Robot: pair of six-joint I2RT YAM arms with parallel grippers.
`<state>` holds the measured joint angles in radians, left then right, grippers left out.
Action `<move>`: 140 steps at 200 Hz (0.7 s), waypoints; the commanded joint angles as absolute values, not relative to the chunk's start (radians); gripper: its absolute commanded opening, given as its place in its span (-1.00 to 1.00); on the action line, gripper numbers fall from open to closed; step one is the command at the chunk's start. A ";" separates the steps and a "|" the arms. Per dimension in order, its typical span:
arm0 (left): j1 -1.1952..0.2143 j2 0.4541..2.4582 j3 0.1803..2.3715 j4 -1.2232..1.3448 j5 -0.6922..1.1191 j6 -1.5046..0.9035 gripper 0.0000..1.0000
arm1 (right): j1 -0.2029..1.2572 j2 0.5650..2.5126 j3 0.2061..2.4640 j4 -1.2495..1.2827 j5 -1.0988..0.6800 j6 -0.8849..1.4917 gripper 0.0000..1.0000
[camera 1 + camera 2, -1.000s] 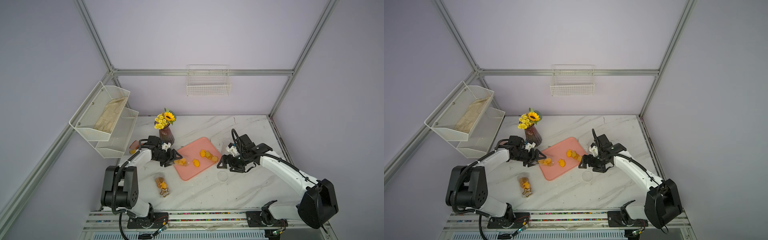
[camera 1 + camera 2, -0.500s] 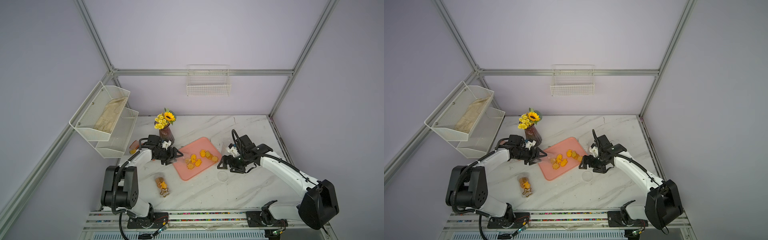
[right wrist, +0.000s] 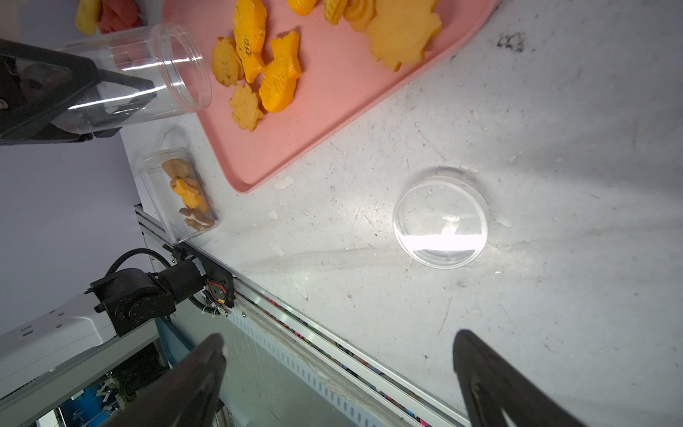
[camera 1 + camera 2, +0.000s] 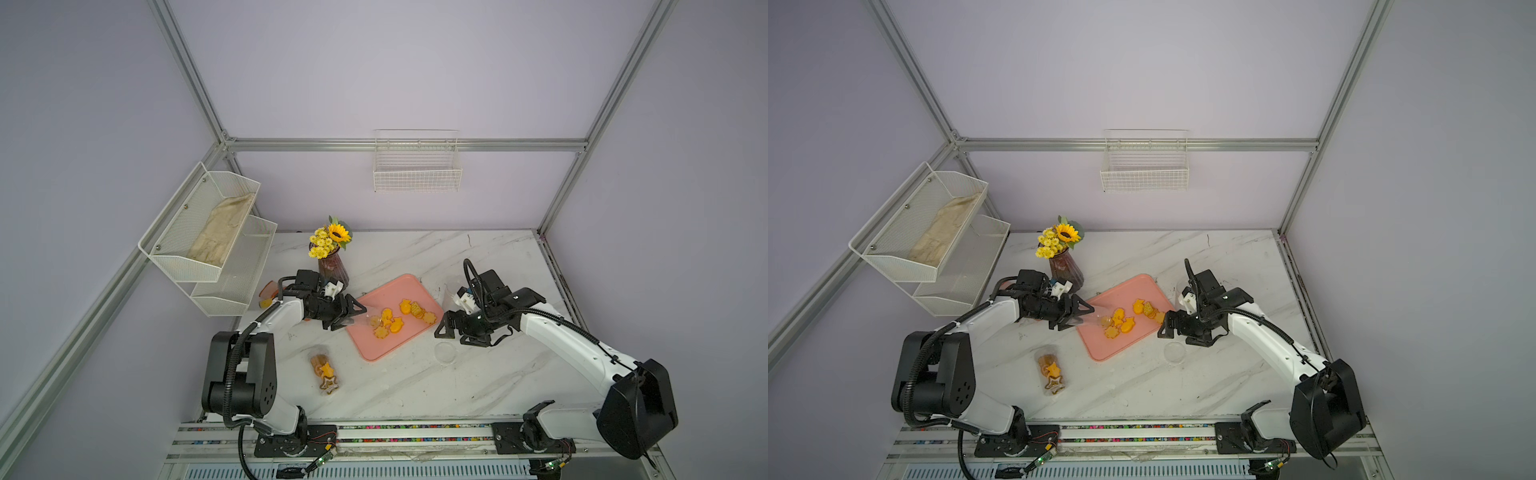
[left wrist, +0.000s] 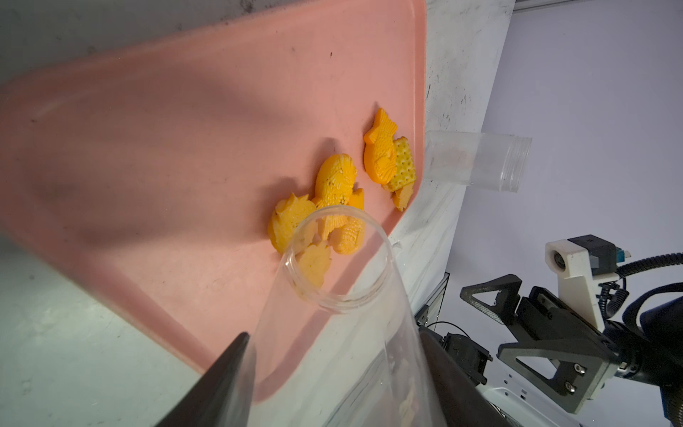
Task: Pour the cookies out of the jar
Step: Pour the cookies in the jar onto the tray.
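Note:
My left gripper (image 4: 351,316) (image 4: 1077,318) (image 5: 332,344) is shut on a clear jar (image 4: 365,319) (image 5: 343,295) (image 3: 148,74). The jar is tilted, with its open mouth low over the pink tray (image 4: 386,293) (image 4: 1121,291) (image 5: 148,148). Several orange-yellow cookies (image 4: 390,324) (image 4: 1121,324) (image 5: 332,181) (image 3: 273,74) lie on the tray just past the mouth. In the right wrist view the held jar looks empty. My right gripper (image 4: 453,334) (image 4: 1174,332) (image 3: 338,338) hangs open over the table beside the tray, holding nothing.
A clear lid (image 4: 445,352) (image 3: 439,222) lies flat by my right gripper. A second jar (image 4: 324,370) (image 3: 181,192) with cookies lies near the front edge. An empty jar (image 4: 449,291) (image 5: 476,161) stands right of the tray, a flower vase (image 4: 332,266) behind my left arm.
Cookies that were at the jar's mouth have slid out and now lie further onto the tray. Both arms have hardly moved.

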<state>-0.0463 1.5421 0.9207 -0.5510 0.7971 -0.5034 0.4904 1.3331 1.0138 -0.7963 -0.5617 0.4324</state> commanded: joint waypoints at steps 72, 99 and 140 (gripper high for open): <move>-0.046 1.337 0.986 -0.646 0.828 -0.508 0.32 | 0.497 1.330 1.115 -0.832 -0.513 0.433 0.95; -0.046 1.287 0.992 -0.652 0.842 -0.540 0.32 | 0.496 1.342 1.171 -0.844 -0.511 0.438 0.95; -0.048 1.214 1.016 -0.655 0.863 -0.601 0.32 | 0.495 1.345 1.264 -0.853 -0.516 0.456 0.95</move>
